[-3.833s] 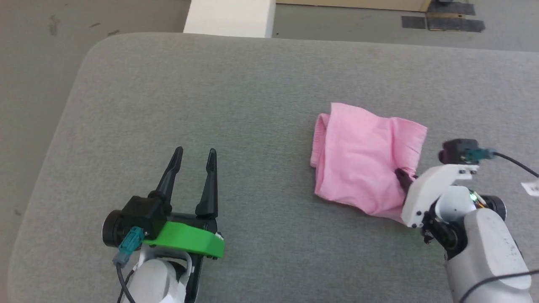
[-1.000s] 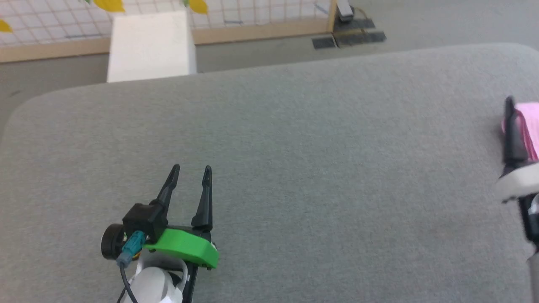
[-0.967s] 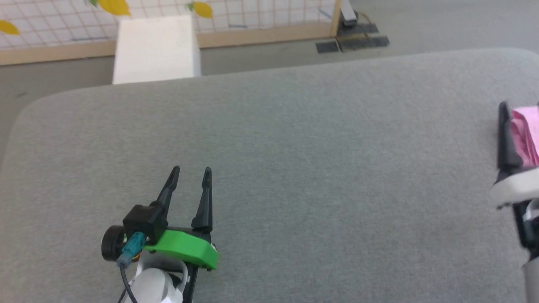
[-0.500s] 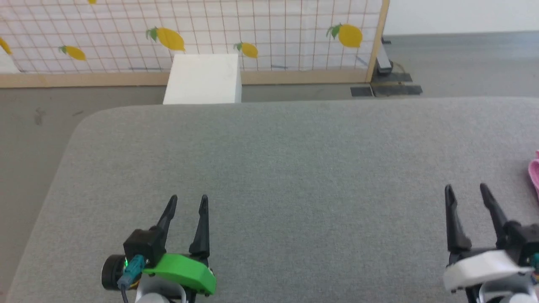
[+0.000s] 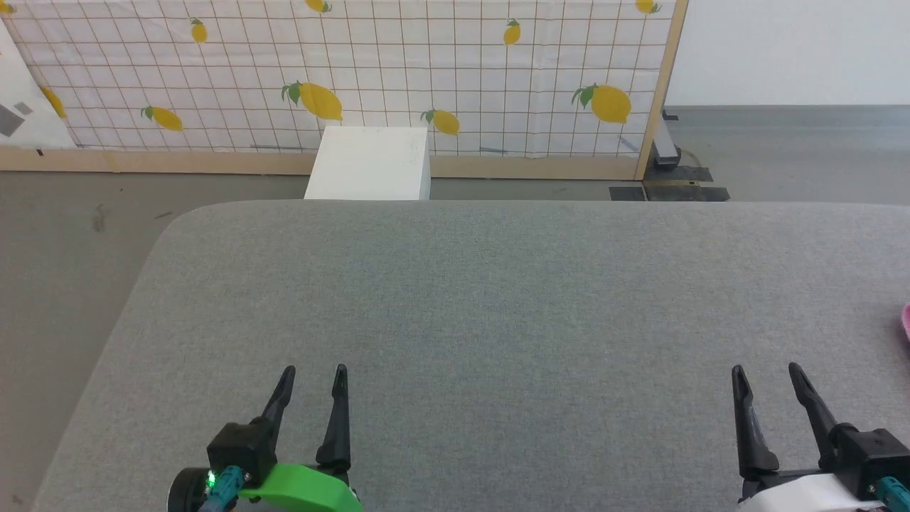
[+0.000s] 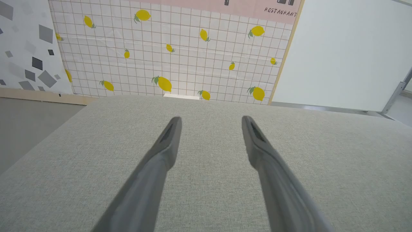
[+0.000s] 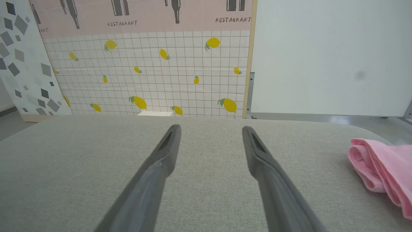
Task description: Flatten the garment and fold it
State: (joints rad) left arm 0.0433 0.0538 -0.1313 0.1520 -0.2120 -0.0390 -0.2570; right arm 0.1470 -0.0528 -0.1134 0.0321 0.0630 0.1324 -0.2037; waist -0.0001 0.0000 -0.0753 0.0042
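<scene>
**A:** Where is the garment (image 7: 379, 164)?

**B:** It lies on the grey padded table (image 5: 498, 284), out toward 3 o'clock from the right gripper (image 5: 766, 368). In the right wrist view it is a soft pink heap at 4 o'clock, in layers, with its gathered edge turned to 9 o'clock. It runs out of that view, so I cannot tell how neatly it is lying. In the head view only a pink sliver sits at the 3 o'clock edge.

**A:** And the grippers?

**B:** In the head view the left gripper (image 5: 314, 370) is at 7 o'clock and the right one at 5 o'clock. Both point their dark fingers to 12 o'clock. Each pair is spread wide apart, with nothing between them but bare table cloth. Neither touches the garment, and the right fingers are well apart from it. The fingertips hang well above the table.

**A:** What is past the table?

**B:** A white box (image 5: 370, 163) stands at 12 o'clock, just behind the far edge, on the grey floor (image 5: 71, 235). A lemon-print screen (image 5: 426, 71) stands behind the box. A plain white wall (image 5: 789, 50) is at 2 o'clock.
</scene>
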